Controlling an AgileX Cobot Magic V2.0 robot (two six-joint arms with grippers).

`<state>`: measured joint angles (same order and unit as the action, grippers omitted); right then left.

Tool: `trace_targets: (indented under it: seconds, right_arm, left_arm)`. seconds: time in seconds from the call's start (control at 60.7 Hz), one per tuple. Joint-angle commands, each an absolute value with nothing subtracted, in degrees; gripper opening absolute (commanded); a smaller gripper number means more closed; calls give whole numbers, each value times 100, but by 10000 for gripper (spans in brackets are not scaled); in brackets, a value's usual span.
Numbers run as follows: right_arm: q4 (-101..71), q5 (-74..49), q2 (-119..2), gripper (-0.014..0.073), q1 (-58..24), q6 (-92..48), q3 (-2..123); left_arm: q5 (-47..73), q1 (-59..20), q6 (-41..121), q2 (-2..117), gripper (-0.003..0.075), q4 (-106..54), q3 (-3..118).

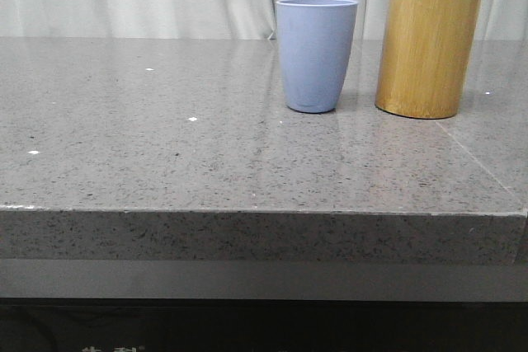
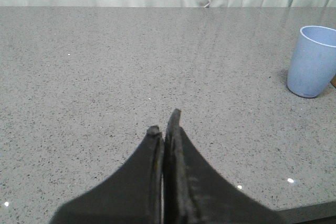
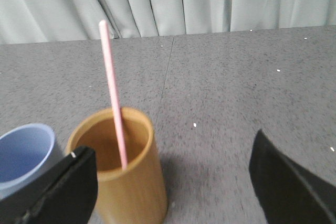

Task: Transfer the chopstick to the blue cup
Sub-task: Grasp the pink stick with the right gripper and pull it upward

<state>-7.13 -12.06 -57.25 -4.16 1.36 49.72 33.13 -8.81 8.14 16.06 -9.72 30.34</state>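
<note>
On the grey speckled counter [image 1: 165, 138], toward its far right, you have the blue cup [image 1: 315, 53] standing upright just beside the taller bamboo cylinder [image 1: 427, 43], a narrow gap between them. That closeness looks deliberate: the move from one container to the other should be short. Your target, the pale pink chopstick [image 3: 114, 98], stands in the bamboo cylinder, leaning against its inner wall with much of its length rising above the rim, which leaves you plenty of exposed shaft to grasp. From the right wrist camera the blue cup looks empty, though you see just part of its inside, and nothing but the chopstick shows in the cylinder. Your right gripper [image 3: 173, 182] hangs above and just short of the cylinder with its jaws spread wide and holding nothing, seemingly lined up to close around the stick's upper part. Your left gripper [image 2: 165, 124] sits well apart from both containers over bare counter, its jaws pressed together on nothing, so it appears parked out of the way.
</note>
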Motion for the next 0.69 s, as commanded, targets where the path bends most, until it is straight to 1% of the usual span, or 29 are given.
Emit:
trace_targets:
  seconds: [0.0, 0.082, 0.264, 0.396, 0.676]
  right_arm:
    - [-747, -711, -6298, 604, -415, 47, 5701]
    - [-759, -719, -6905, 604, -567, 47, 6229]
    - [-753, -714, -7833, 604, -1008, 47, 7122]
    - [-758, -714, -8370, 604, -1056, 47, 7632]
    - [-758, -708, -9128, 598, -1056, 47, 8198]
  left_arm:
    - [2815, -915, 810, 1652, -18, -1068, 3180]
    - [2805, -915, 810, 1652, -18, -1068, 3180]
    - [2810, -915, 810, 1652, -18, -1068, 3180]
    - [2790, -915, 810, 1652, -18, -1068, 3180]
    - [2623, -915, 810, 1652, -18, -1068, 3180]
